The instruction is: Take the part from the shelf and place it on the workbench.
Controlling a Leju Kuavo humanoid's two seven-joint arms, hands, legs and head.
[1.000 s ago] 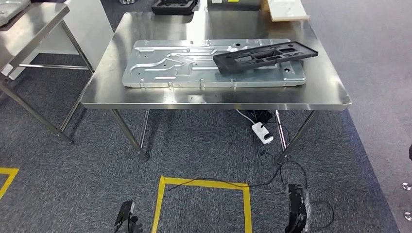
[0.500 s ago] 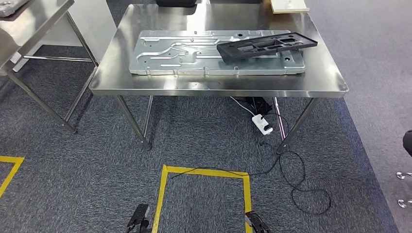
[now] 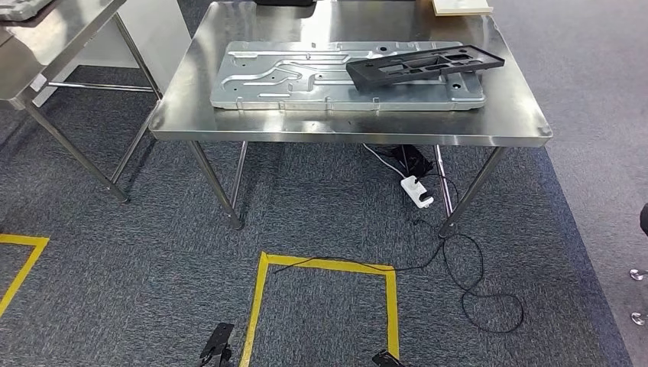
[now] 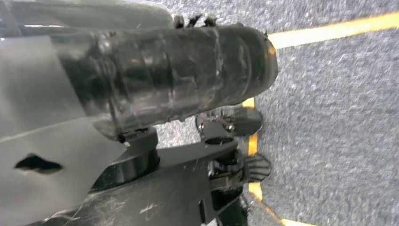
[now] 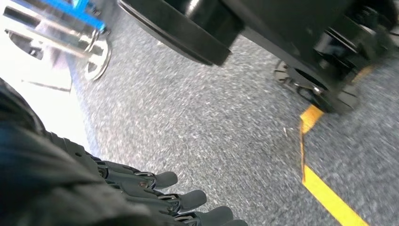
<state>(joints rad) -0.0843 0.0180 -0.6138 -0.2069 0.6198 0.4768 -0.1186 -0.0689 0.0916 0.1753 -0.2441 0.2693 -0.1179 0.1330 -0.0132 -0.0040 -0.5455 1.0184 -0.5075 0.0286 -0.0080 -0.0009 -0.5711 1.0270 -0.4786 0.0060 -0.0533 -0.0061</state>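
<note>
The left hand (image 4: 188,89) is seen in the left wrist view above grey carpet (image 3: 321,222); a thick dark thumb is shown with nothing held, but whether the fingers are apart or together cannot be told. The right hand (image 5: 155,197) is seen in the right wrist view with its fingers (image 5: 164,180) extended side by side over the carpet, nothing held between them.

In the head view, a yellow tape square (image 3: 328,267) is marked on the carpet nearest the robot. Beyond it, a black cable (image 3: 466,267) is trailed across the floor to a white power strip (image 3: 416,192) lying under the bench (image 3: 183,122). On the steel bench top, a large silver stamped panel (image 3: 290,76) is laid flat. The black part (image 3: 424,66) is found resting on the right portion of that panel, apart from both hands. A second steel table (image 3: 46,38) is noted at far left.
</note>
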